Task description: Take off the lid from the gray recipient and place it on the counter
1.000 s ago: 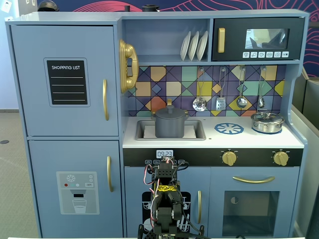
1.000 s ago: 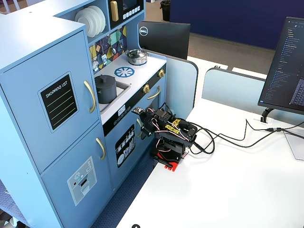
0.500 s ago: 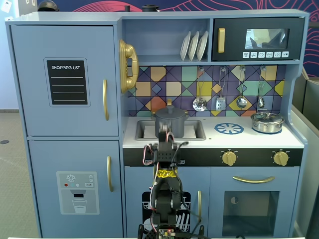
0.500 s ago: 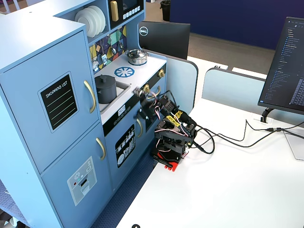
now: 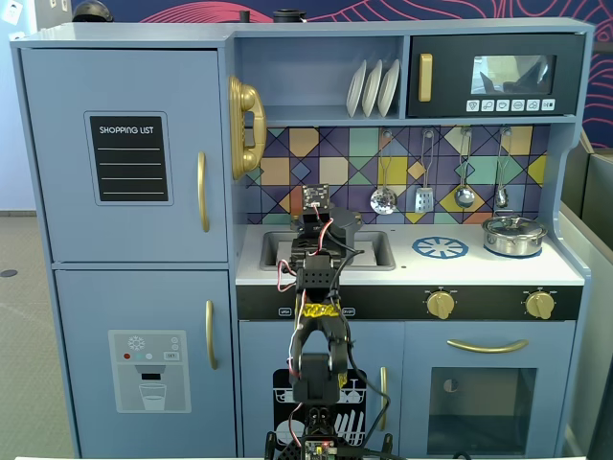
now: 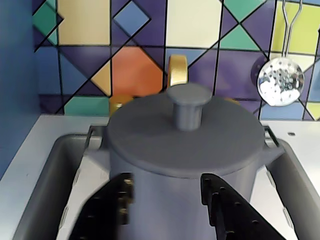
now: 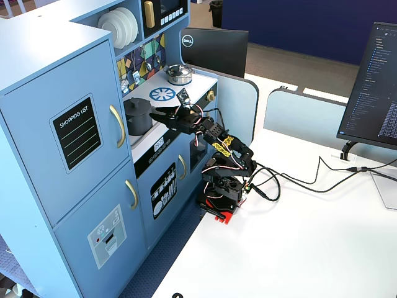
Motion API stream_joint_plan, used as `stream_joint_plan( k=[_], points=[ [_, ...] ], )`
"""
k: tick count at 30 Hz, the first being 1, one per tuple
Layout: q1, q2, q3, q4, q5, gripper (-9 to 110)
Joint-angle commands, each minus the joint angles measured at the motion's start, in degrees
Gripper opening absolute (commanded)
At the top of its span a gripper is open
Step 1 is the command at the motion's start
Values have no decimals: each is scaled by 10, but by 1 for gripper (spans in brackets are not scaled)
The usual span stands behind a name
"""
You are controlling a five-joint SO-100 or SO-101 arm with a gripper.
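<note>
The gray recipient (image 6: 165, 200) stands in the recessed sink (image 6: 45, 190) of the white counter (image 6: 30, 150). The dark gray lid (image 6: 150, 140) sits flat on it, with its knob (image 6: 188, 102) upright in the middle. My gripper (image 6: 167, 192) is open and empty. Its black fingers (image 6: 107, 210) stand apart close in front of the pot's wall, just below the lid's rim. In a fixed view the gripper (image 7: 160, 113) reaches level toward the pot (image 7: 138, 121) and its lid (image 7: 137, 102). In the front fixed view the arm (image 5: 316, 278) hides most of the pot.
A shiny silver pot (image 5: 514, 235) with its own lid stands at the counter's right end, beside the blue burner print (image 5: 441, 248). A gold faucet (image 6: 176, 70) rises behind the gray pot. Utensils (image 5: 383, 199) hang on the tiled back wall. The fridge wall (image 6: 15, 75) is close on the left.
</note>
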Motion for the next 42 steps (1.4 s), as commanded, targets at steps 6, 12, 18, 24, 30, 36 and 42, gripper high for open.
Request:
stream_joint_plan(
  k=[6,12,18,24,30,36,42],
  points=[
    [8,-78,-36,-139,17,23],
    [6,-121,-63,-163,25,24],
    [16,-155,-75,-178,47,23],
    [25,-204,-82,-215,41,22],
    [32,-272,-117,-244,39,21],
    [25,-330,-157,-258,36,20],
    [25,-386,-194,-273,34,19]
  ],
)
